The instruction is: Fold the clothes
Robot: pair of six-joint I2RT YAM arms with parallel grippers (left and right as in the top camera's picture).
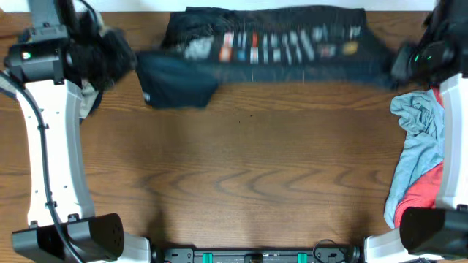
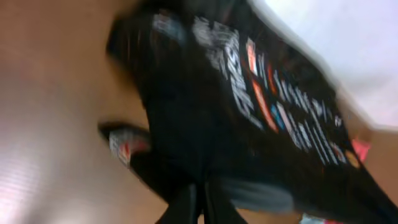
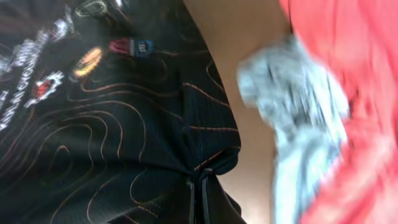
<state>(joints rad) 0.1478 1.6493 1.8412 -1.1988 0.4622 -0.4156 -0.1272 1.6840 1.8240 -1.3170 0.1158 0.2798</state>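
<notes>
Black jersey (image 1: 270,47) spans the 12 o'clock edge of the table (image 1: 234,183) because we pinch one end in each arm: our left gripper (image 2: 200,202) is clenched on its cloth, our right gripper (image 3: 198,193) likewise, we judge to spread it for folding. At 3 o'clock the pale grey garment (image 1: 420,120) and red garment (image 1: 428,186) wait heaped

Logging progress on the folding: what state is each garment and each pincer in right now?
black jersey: stretched wide, unfolded, pinched at both ends.
pale blue-grey garment: crumpled, unfolded.
red garment: crumpled, partly under the blue-grey one.
left pincer: shut on the black jersey.
right pincer: shut on the black jersey.
</notes>
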